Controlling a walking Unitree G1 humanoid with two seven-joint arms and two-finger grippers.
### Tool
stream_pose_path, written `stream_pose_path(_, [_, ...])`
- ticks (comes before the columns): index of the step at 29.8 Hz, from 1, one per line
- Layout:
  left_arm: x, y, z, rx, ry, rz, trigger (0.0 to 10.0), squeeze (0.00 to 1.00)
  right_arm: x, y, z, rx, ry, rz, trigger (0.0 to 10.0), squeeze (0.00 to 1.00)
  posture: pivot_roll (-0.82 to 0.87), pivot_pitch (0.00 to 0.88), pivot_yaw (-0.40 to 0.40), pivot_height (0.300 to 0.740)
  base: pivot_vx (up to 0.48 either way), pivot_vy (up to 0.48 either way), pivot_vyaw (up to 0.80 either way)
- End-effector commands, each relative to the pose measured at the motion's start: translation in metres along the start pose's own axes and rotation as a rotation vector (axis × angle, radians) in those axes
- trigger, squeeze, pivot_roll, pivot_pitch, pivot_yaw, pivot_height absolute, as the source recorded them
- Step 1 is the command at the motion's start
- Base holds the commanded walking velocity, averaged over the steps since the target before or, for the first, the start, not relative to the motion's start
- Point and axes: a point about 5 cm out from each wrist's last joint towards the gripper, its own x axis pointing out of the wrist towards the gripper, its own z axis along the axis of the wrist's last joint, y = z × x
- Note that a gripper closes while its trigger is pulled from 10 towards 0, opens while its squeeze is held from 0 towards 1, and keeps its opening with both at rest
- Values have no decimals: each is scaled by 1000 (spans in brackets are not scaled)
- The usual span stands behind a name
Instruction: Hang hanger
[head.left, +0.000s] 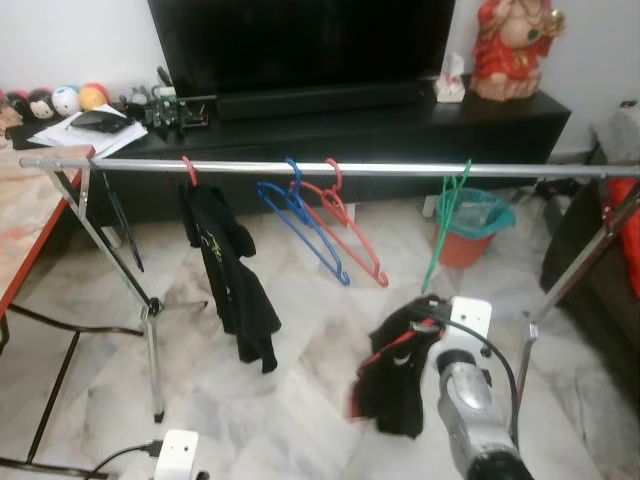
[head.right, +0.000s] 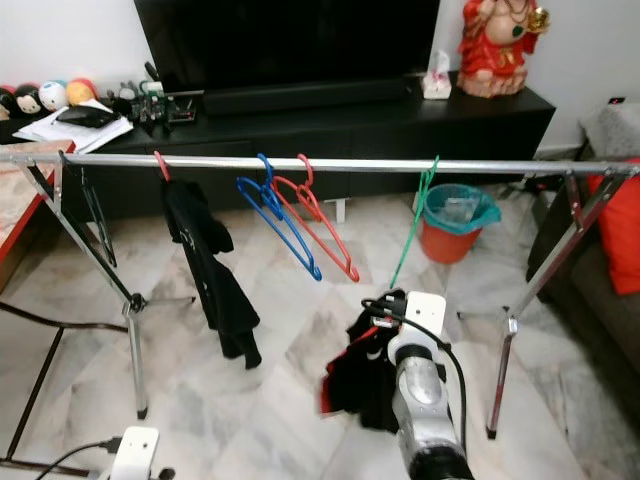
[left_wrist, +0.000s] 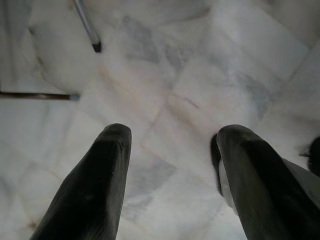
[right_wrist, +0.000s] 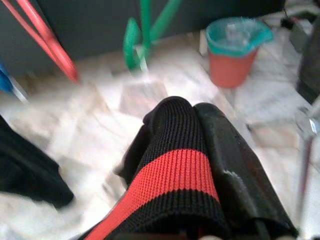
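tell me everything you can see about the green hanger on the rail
The green hanger looks like thin plastic, with a hook at the top and slim arms below. It hangs by its hook on the metal rail, right of the red hanger and apart from it. It is bare, turned nearly edge-on, its lower end slanting down toward the floor. The right gripper, shut on a black and red garment, sits just below it.
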Motion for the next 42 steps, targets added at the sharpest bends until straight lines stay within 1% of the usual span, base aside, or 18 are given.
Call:
stream_pose_path(1, [-3,6,-10,5,30,15,10000,0,3,7,7,-7,-23,21,10000,0,-28,0,26,740,0,0,0])
stream_pose_path(5, [-3,6,-10,7,33,13,10000,0,5,5,4,-23,11,21,10000,0,-32,0,27,740,0,0,0])
stream_pose_path(7, [-3,6,-10,4,30,10,10000,0,7,6,2,-41,47,25,10000,0,-32,0,27,740,0,0,0])
stream_pose_path(14, [-3,6,-10,-3,33,10,10000,0,9,10,5,-31,37,38,10000,0,-29,0,27,740,0,0,0])
stream_pose_path(16, [-2,6,-10,18,34,8,10000,0,9,11,6,-31,31,45,10000,0,-29,0,27,740,0,0,0])
stream_pose_path(19, [-2,6,-10,28,37,8,10000,0,10,12,5,-32,30,49,10000,0,-29,0,27,740,0,0,0])
stream_pose_path(22, [-2,6,-10,20,40,14,10000,0,9,13,5,-51,34,59,10000,0,-29,0,27,740,0,-307,0])
stream_pose_path(30, [-2,6,-11,27,42,15,10000,0,9,14,4,-46,34,63,10000,0,-29,0,27,740,0,-333,0])
stream_pose_path(42, [-3,6,-11,21,43,17,10000,0,9,16,4,-57,31,72,10000,0,-28,0,26,740,0,-428,0])
